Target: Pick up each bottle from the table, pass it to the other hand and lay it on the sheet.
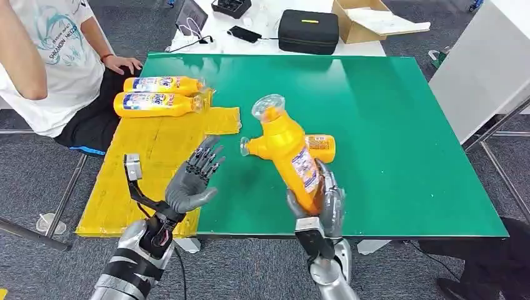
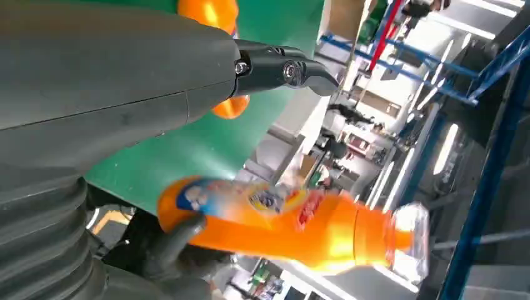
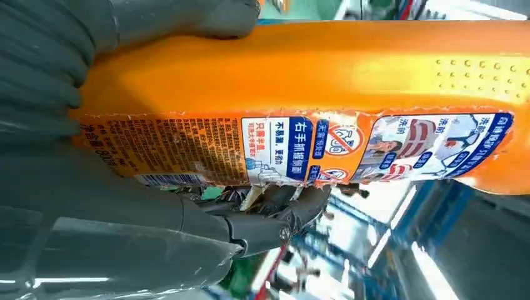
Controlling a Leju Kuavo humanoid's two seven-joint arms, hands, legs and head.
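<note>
Head view, green table (image 1: 400, 125), yellow sheet (image 1: 147, 169), grey carpet (image 1: 37, 181)

- The held bottle (image 1: 294, 156) at 6 o'clock is orange-yellow with a clear cap; its label carries blue, white and red panels.
- The bottle lying behind it (image 1: 320, 147), near centre, is the same orange.
- Two bottles on the sheet (image 1: 159, 95), at 10 o'clock, are orange with blue-and-white labels.
- The sheet (image 1: 144, 172) is yellow.
- The table (image 1: 387, 137) is green.
- Both hands (image 1: 190, 181) are grey with darker fingers.
- A black case (image 1: 308, 31) at 12 o'clock bears a yellow stripe.
</note>
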